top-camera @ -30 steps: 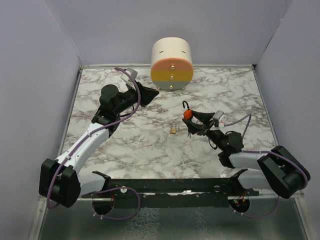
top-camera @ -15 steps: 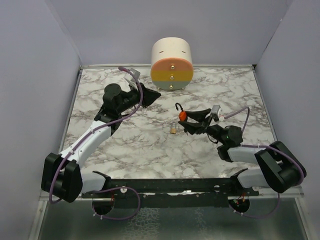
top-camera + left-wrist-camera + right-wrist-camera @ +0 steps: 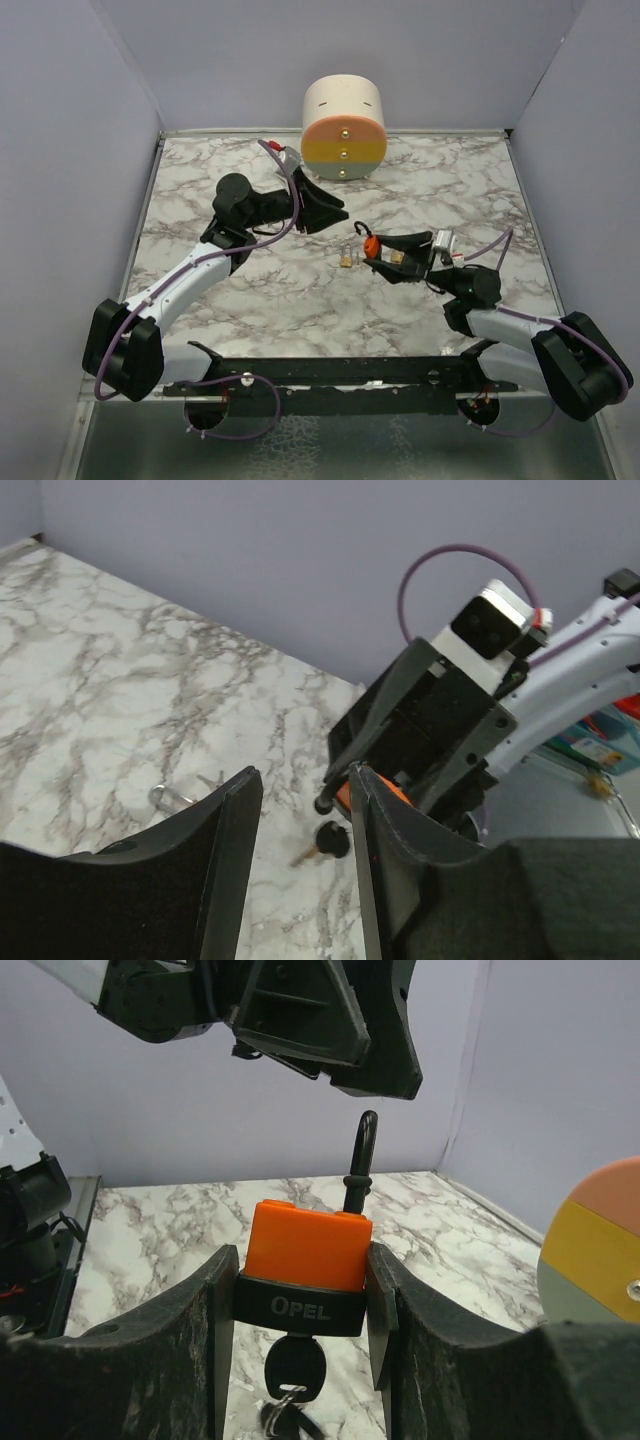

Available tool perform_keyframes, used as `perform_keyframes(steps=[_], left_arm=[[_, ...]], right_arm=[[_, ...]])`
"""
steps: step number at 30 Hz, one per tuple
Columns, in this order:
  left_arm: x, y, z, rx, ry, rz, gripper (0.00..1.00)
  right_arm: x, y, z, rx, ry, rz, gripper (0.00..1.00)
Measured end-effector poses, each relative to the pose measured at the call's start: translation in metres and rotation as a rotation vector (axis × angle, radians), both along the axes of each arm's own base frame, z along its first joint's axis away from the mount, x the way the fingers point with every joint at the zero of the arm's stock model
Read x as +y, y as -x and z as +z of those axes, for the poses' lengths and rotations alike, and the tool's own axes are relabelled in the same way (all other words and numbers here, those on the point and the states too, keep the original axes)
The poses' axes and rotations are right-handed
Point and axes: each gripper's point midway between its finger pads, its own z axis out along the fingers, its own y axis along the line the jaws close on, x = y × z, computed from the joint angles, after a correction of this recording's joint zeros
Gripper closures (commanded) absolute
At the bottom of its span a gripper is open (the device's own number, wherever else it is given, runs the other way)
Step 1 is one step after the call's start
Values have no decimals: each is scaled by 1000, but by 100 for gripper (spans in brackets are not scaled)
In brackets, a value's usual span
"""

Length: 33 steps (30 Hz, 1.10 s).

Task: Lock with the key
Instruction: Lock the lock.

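My right gripper (image 3: 300,1252) is shut on an orange padlock (image 3: 308,1248) with a black "OPEL" band, gripping it by its sides. The black shackle (image 3: 362,1155) stands up from one side, its other end free. A black-headed key (image 3: 294,1365) sits in the bottom of the padlock, with a ring hanging under it. In the top view the padlock (image 3: 370,243) is held above the table's middle. My left gripper (image 3: 335,214) is open, just behind and left of it. In the left wrist view the padlock (image 3: 388,792) shows past the open gripper (image 3: 304,773), with the key (image 3: 330,838) below.
A small brass object (image 3: 345,260) lies on the marble table (image 3: 250,290) just left of the padlock. A cream cylinder with an orange, yellow and grey face (image 3: 343,125) stands at the back middle. Purple walls close the table on three sides.
My left gripper has swung right and back, close to the padlock. My right gripper has carried the padlock a little nearer.
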Motion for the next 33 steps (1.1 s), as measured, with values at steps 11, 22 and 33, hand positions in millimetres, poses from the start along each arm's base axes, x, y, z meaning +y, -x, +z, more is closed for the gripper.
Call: perform_keyframes(steps=[11, 22, 33], left_arm=[[-15, 42, 5, -95, -1, -196, 42], [-15, 39, 1, -118, -3, -183, 45], [-28, 35, -16, -80, -17, -206, 53]], right_arm=[[-2, 9, 8, -35, -9, 14, 99], [-3, 13, 12, -23, -23, 31, 99], [-2, 15, 11, -3, -27, 47, 99]])
